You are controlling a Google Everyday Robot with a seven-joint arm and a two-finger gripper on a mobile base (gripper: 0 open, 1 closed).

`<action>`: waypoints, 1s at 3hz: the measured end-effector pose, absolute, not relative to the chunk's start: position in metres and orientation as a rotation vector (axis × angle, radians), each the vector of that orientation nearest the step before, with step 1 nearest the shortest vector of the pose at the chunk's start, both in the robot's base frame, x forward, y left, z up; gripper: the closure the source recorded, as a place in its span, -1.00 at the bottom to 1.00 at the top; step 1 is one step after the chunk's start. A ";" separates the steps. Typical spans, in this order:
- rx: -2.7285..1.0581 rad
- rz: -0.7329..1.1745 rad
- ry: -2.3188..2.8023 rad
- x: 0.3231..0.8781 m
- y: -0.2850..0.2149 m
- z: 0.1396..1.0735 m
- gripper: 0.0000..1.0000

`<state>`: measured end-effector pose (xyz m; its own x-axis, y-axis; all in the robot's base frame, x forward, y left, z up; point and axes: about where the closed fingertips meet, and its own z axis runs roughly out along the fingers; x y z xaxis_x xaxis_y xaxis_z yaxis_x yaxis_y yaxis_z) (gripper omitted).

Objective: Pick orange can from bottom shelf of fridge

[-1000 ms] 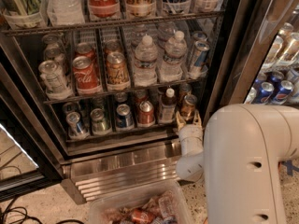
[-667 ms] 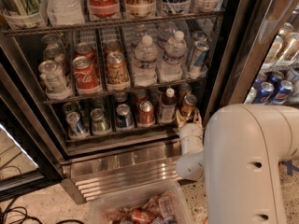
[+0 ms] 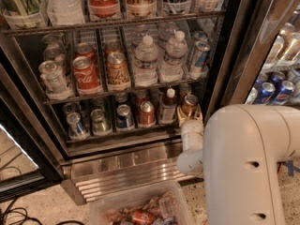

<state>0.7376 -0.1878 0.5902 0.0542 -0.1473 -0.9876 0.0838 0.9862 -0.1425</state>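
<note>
Nearest, a clear bin sits below the bulky white arm. Past it the claw is at the orange can, which stands at the right end of the bottom shelf; whether the claw grips it I cannot tell. The approach looks done, the lift-out not. Room is tight: a dark bottle just left, the black frame of the fridge close on the right.
</note>
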 end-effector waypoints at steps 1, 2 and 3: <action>-0.063 -0.162 1.512 0.749 -0.183 0.584 0.24; -0.066 -0.161 1.514 0.748 -0.182 0.586 0.71; -0.068 -0.161 1.517 0.749 -0.181 0.587 1.00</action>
<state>0.7491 -0.1814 0.5871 0.0452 -0.1476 -0.9880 0.0631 0.9875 -0.1446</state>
